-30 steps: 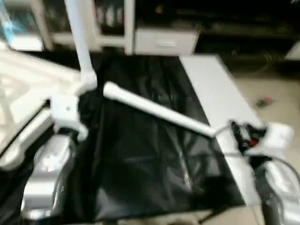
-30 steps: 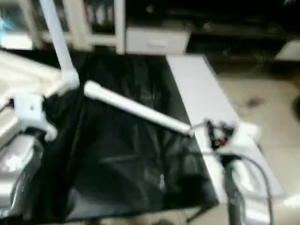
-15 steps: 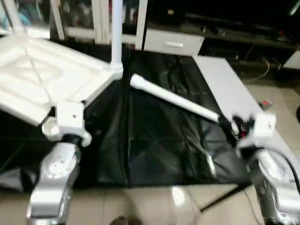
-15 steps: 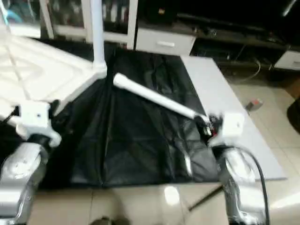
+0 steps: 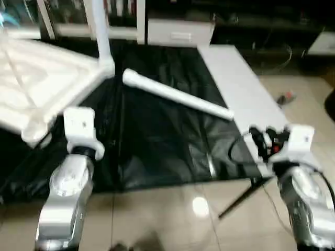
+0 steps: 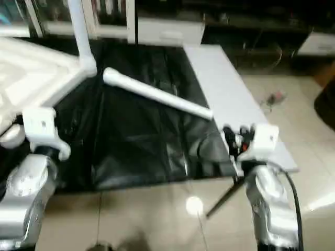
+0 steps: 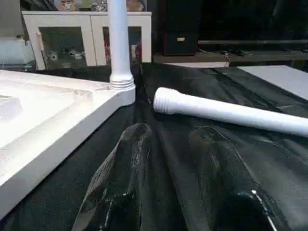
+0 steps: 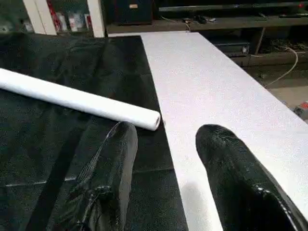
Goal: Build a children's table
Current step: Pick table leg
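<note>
Beige floor tiles run nearest, under the front edge of a black sheet (image 5: 157, 151) covering the table; the right gripper (image 8: 166, 159) hangs empty, fingers apart, just short of the loose leg (image 5: 178, 95); the left gripper (image 7: 168, 144) is also apart and empty beside the tabletop (image 5: 36, 89); farther back one leg (image 5: 100, 31) stands in a corner socket; the loose leg could roll across the slick sheet if nudged; bare sheet lies between the arms, a white board (image 5: 235, 94) edges the right.
</note>
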